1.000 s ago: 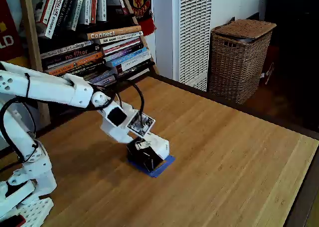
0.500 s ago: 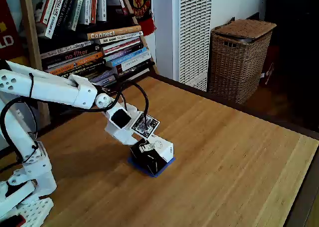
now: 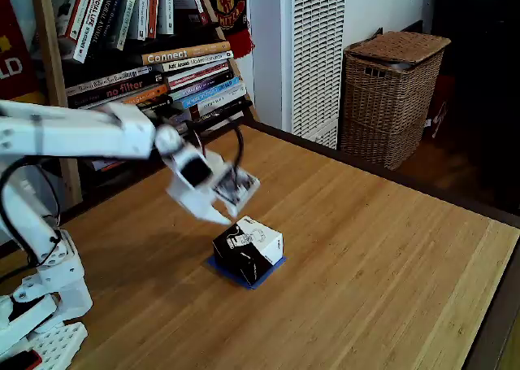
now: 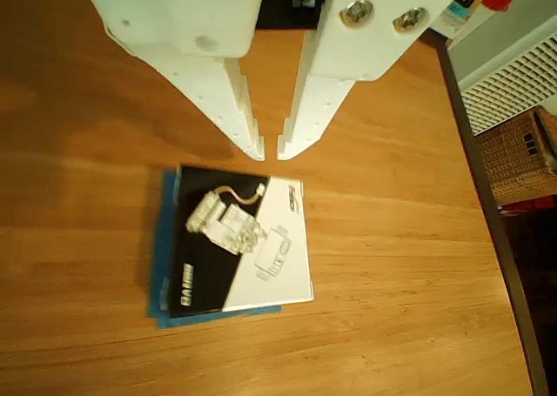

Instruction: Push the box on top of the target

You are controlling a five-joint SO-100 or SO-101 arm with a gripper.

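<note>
The box (image 3: 248, 250) stands on the wooden table with its white printed top facing up; it also appears in the other view (image 4: 239, 239). Beneath it lies the target, a blue tape square whose edge (image 3: 262, 277) peeks out at the front in the fixed view and along the left and lower sides (image 4: 159, 265) in the other view. My white gripper (image 3: 220, 217) hangs in the air just up and left of the box, not touching it. Seen from the other view, the gripper (image 4: 270, 151) has its fingertips nearly together with nothing between them, just above the box's top edge.
A bookshelf (image 3: 138, 53) with stacked books stands behind the table at the left. A white slatted unit (image 3: 313, 53) and a wicker basket (image 3: 390, 93) are beyond the far edge. The table's dark edge (image 3: 487, 337) runs down the right side. The arm's base (image 3: 36, 305) sits at the lower left.
The gripper rose up and back off the box, which it was touching before. The box stayed on the blue square and now rests there.
</note>
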